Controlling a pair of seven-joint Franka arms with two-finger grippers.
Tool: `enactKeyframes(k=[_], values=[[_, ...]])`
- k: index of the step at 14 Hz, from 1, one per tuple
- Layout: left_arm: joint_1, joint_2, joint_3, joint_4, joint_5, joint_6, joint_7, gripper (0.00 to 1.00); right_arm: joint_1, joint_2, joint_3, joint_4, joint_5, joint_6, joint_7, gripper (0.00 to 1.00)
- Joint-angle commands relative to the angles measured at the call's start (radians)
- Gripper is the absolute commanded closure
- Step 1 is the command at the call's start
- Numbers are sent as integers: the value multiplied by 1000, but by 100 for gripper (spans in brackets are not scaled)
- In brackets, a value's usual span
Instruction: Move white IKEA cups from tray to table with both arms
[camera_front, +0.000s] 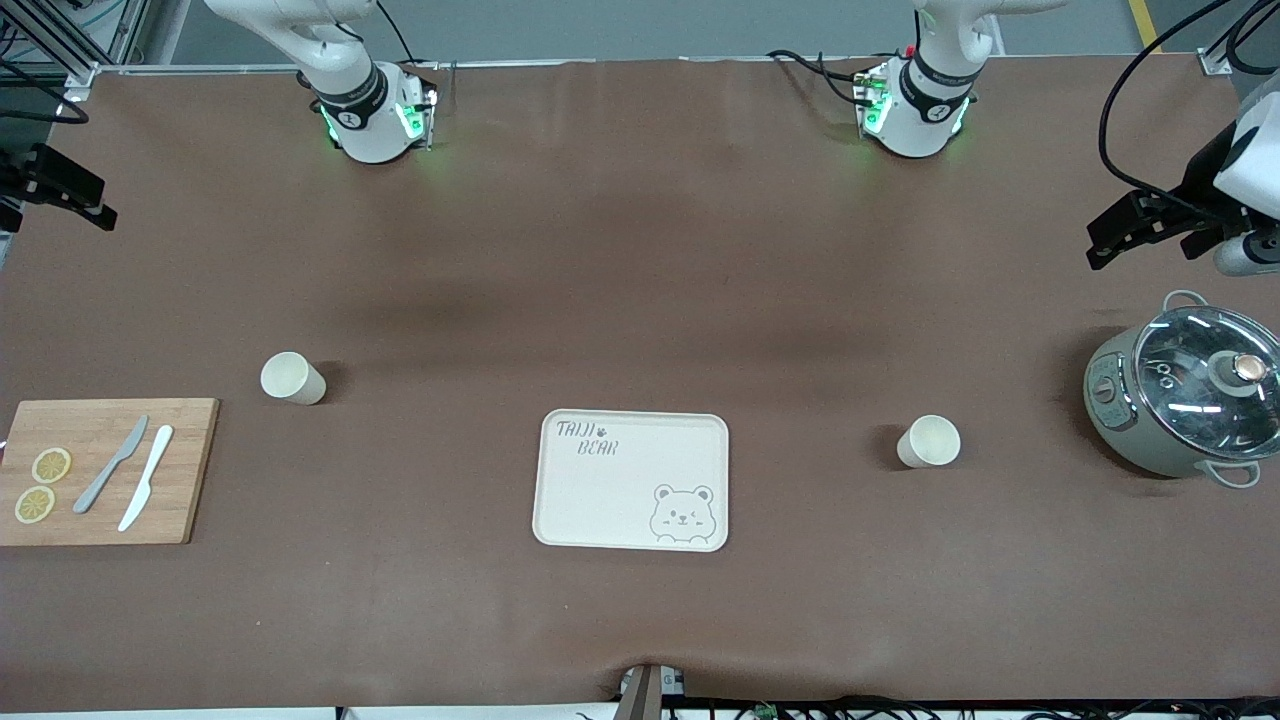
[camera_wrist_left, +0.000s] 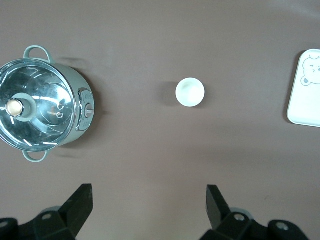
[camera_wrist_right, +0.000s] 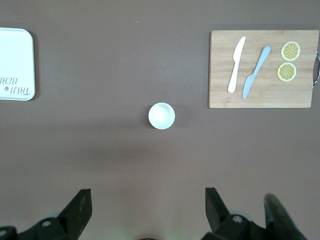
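Two white IKEA cups stand upright on the brown table. One cup is toward the right arm's end and also shows in the right wrist view. The other cup is toward the left arm's end and also shows in the left wrist view. My right gripper hangs high over the table's edge at its end, open and empty. My left gripper hangs high over the table near the pot, open and empty. Both are well apart from the cups.
A cream bear tray lies between the cups, nearer the front camera. A grey-green pot with a glass lid stands at the left arm's end. A wooden cutting board with two knives and lemon slices lies at the right arm's end.
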Motion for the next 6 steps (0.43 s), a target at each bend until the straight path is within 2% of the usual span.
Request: enactKeyframes(k=[1, 6], values=[[5, 17, 0, 14, -18, -16, 18, 0, -5, -5, 4, 0, -20, 4, -6, 0], [10, 32, 1, 18, -17, -16, 24, 0, -5, -2, 4, 3, -22, 4, -6, 0]])
